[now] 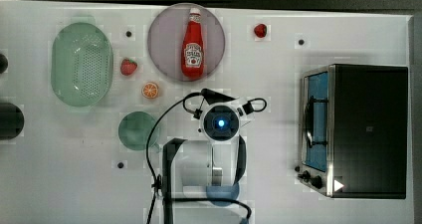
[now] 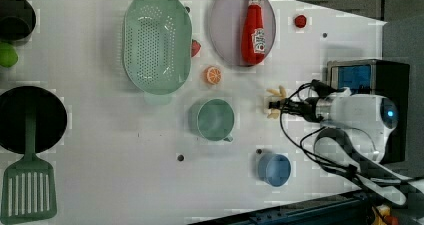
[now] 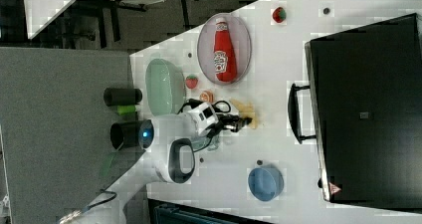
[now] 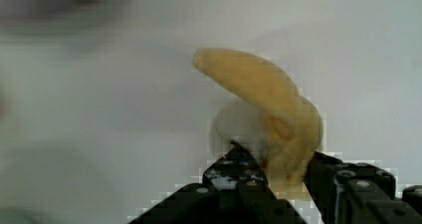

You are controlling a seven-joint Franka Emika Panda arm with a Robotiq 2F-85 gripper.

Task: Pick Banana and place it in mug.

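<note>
The gripper (image 4: 281, 171) had its two dark fingers pressed on either side of the banana (image 4: 278, 109), so the grasp looked made. In the left view the banana (image 2: 275, 104) was still low over the white table (image 2: 125, 150), well apart from the mug (image 2: 215, 119). Lifting, carrying and dropping it in remained

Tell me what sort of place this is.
Likely a lab's mock kitchen tabletop: a toaster oven, a ketchup bottle on a purple plate, and toy fruit like the banana.
</note>
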